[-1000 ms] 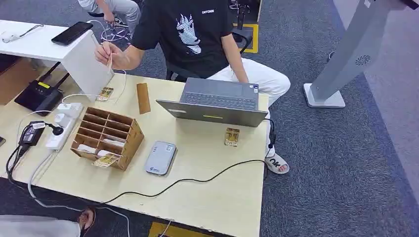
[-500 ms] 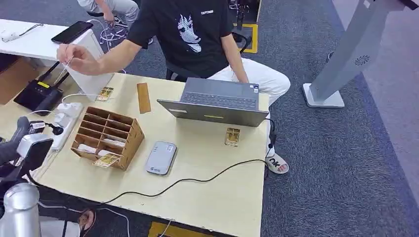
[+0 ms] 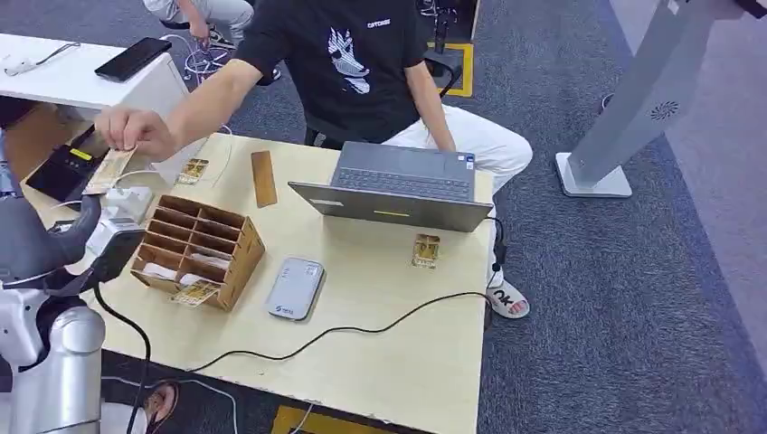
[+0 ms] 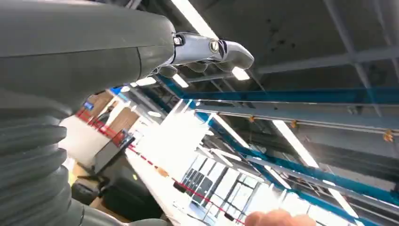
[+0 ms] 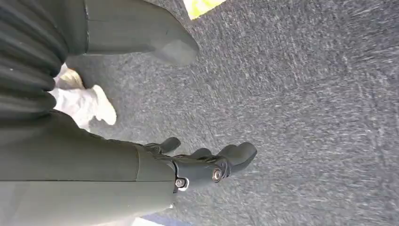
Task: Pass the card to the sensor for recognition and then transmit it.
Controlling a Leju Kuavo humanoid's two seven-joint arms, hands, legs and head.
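Left hand [image 3: 54, 244] raised at the table's [image 3: 380, 362] left edge, just beside the white power strip [image 3: 122, 212]; in the left wrist view [image 4: 207, 49] fingers apart and lightly curled, gripping nothing, pointed up toward ceiling lights. Right hand [image 5: 207, 167] hanging over grey carpet [image 5: 306, 117], fingers loosely apart, nothing held. Card [image 3: 110, 169] pinched in a person's hand [image 3: 136, 131] above the table's far left corner, just beyond the left hand, not touching it as far as can be told. Grey card reader [image 3: 295, 288] flat near the table's middle, toward the front edge, just beside the wooden slotted organiser [image 3: 199, 249]. One card [image 3: 194, 293] lying at the organiser's front edge, another [image 3: 192, 171] near the far left corner, a third [image 3: 424, 250] toward the right edge in front of the open laptop [image 3: 398, 190]. Wooden strip [image 3: 262, 178] lying near the far edge, left of the laptop. Black cable [image 3: 362, 327] running across the front half of the table to the right edge. Person seated behind the far edge, in a black T-shirt [image 3: 344, 63].
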